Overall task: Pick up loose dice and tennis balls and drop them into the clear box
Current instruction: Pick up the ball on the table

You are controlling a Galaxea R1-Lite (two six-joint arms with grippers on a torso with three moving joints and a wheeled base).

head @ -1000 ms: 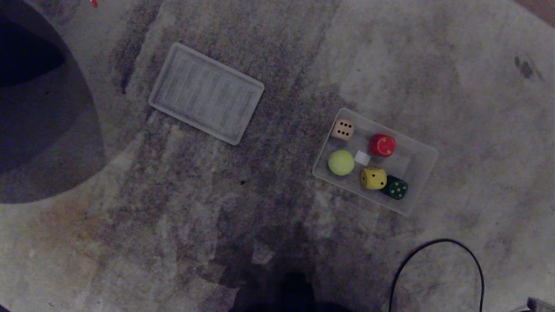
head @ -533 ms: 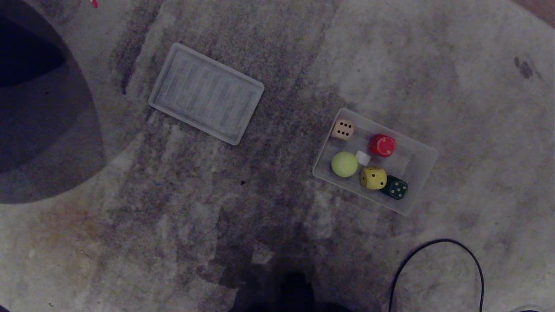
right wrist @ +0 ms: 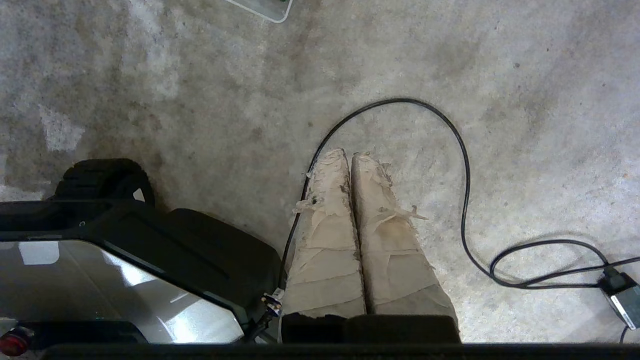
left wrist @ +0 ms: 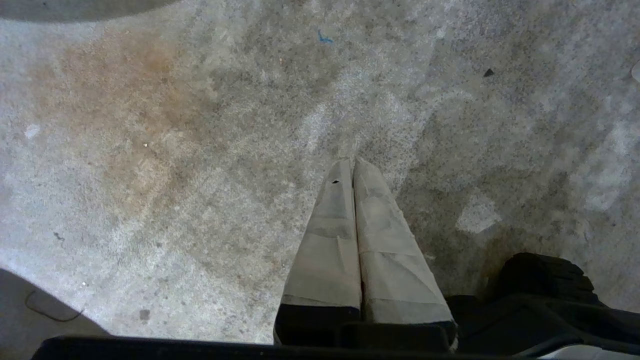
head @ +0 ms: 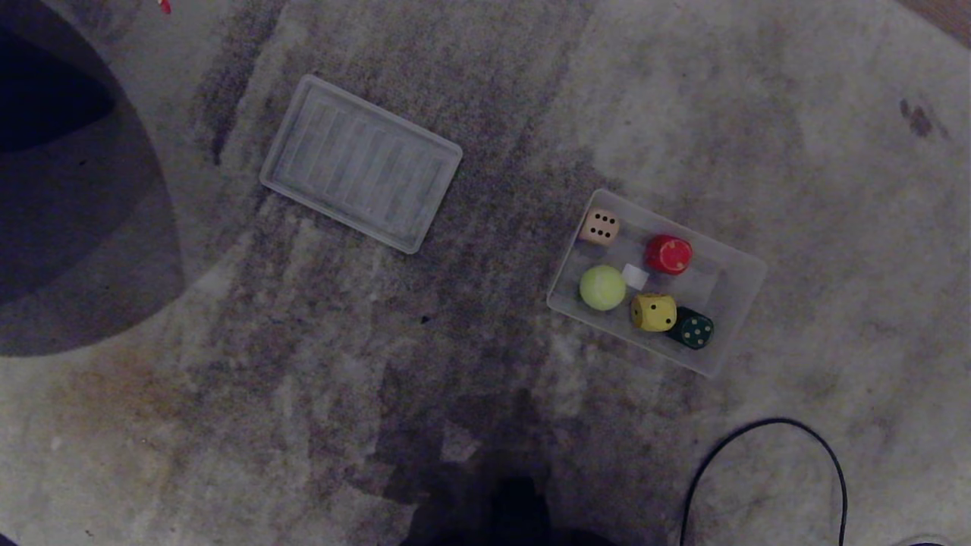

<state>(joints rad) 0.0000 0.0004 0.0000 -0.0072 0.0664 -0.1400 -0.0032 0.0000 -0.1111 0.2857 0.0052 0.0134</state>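
- The clear box (head: 740, 267) sat on the worn carpet (head: 485, 364), and I took it as my mark for everything else.
- Inside the box lay one tennis ball (head: 602, 287), near the wall facing the lid, with a small white scrap (head: 634, 276) touching it.
- The beige die (head: 600, 227) sat in the box's far corner on that same side, and the red die (head: 668, 253) lay further along the far wall.
- The yellow die (head: 653, 312) and dark green die (head: 692, 329) rested against each other along the box's near wall.
- I saw only one ball; no loose die or ball showed on the carpet around the box, so the gathering looked nearly or fully done.
- The ribbed lid (head: 361, 162) lay well apart from the box, presumably set aside to leave it open for dropping things in.
- The left gripper (left wrist: 353, 162) hung clenched and empty, far from the box, apparently parked.
- The right gripper (right wrist: 348, 156) was likewise pressed closed on nothing, beside a black cable (right wrist: 465, 165), with only a box corner (right wrist: 270, 10) in its sight.
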